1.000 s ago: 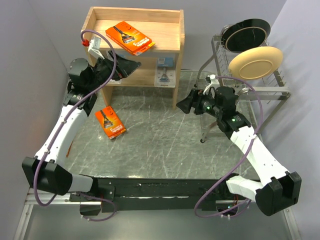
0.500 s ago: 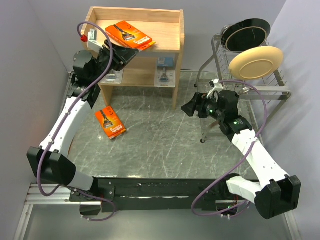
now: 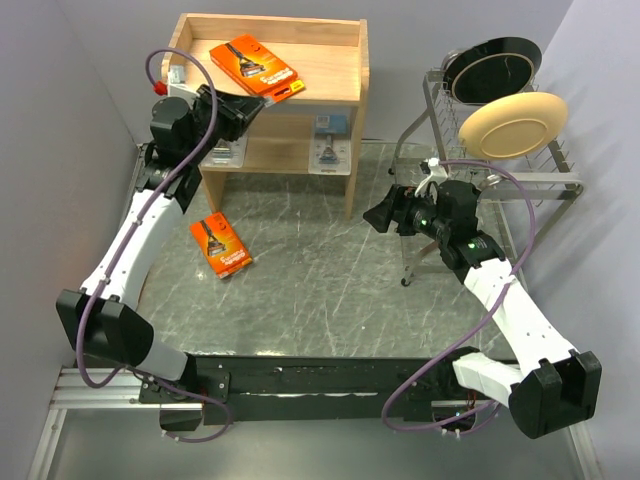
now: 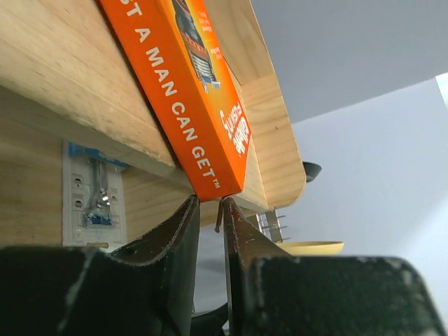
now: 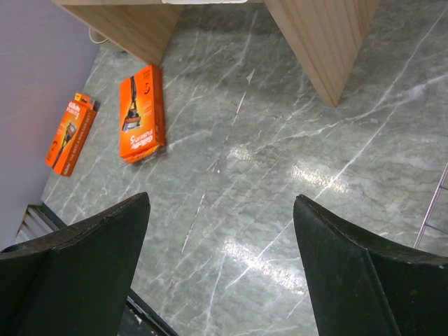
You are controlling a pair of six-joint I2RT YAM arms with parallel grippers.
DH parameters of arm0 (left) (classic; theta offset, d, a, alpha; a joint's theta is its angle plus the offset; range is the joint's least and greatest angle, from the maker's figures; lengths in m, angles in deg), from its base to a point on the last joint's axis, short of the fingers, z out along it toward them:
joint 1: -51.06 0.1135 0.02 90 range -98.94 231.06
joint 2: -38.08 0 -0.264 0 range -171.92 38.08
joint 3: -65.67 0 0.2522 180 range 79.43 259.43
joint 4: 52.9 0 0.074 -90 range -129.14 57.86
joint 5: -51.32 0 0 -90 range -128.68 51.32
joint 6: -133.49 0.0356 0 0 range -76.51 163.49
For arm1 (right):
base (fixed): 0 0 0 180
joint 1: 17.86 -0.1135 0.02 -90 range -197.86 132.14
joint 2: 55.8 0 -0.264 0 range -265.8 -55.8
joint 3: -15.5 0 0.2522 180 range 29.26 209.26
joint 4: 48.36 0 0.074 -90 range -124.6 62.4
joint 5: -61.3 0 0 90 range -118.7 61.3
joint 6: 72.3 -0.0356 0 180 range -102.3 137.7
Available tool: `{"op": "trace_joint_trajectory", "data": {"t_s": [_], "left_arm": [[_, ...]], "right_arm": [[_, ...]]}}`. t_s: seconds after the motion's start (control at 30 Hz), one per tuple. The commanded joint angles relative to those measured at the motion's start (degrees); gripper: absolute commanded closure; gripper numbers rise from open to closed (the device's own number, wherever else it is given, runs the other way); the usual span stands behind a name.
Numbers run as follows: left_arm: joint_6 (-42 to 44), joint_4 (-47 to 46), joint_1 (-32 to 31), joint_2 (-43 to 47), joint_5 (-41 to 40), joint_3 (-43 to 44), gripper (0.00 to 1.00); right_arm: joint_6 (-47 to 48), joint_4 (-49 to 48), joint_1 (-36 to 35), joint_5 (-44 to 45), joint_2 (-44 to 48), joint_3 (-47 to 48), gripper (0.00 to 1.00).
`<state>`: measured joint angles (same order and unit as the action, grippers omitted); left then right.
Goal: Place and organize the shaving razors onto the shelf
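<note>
Your left gripper (image 4: 208,204) has closed almost together just under the orange pack (image 4: 183,112) corner (pinching or not, I can't tell), and the pack has slid deeper onto the shelf (image 4: 56,77), so it's nearly placed.

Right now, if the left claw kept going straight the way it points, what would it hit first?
The orange razor pack on top of the wooden shelf: its overhanging corner sits right at the tips of the left gripper. Whether they already touch is unclear.

White arm links (image 3: 135,245), black joints (image 3: 100,335), looping purple cables (image 3: 166,52).
</note>
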<state>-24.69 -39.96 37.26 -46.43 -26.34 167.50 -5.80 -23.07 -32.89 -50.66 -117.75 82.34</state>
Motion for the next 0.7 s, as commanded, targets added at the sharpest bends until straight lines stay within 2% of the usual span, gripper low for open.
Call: {"op": "trace_joint_trajectory", "data": {"t_s": [0.0, 0.2, 0.43, 0.67], "left_arm": [[0.77, 2.91, 2.8, 2.86, -3.29, 3.33, 0.77], [3.41, 6.09, 9.3, 4.44, -3.46, 5.18, 0.76], [4.11, 6.79, 15.46, 6.9, -5.57, 2.72, 0.77], [3.67, 8.29, 18.02, 8.57, -5.22, 0.52, 0.71]], "right_arm": [[-1.54, -1.33, 1.75, 1.92, 0.69, -1.05, 0.1], [-2.15, -1.77, 1.93, 1.83, 0.61, -1.57, 0.1], [-2.68, -2.21, 1.93, 1.48, 0.26, -2.02, 0.1], [-2.86, -2.13, 1.93, 1.39, -0.1, -1.84, 0.1]]}}
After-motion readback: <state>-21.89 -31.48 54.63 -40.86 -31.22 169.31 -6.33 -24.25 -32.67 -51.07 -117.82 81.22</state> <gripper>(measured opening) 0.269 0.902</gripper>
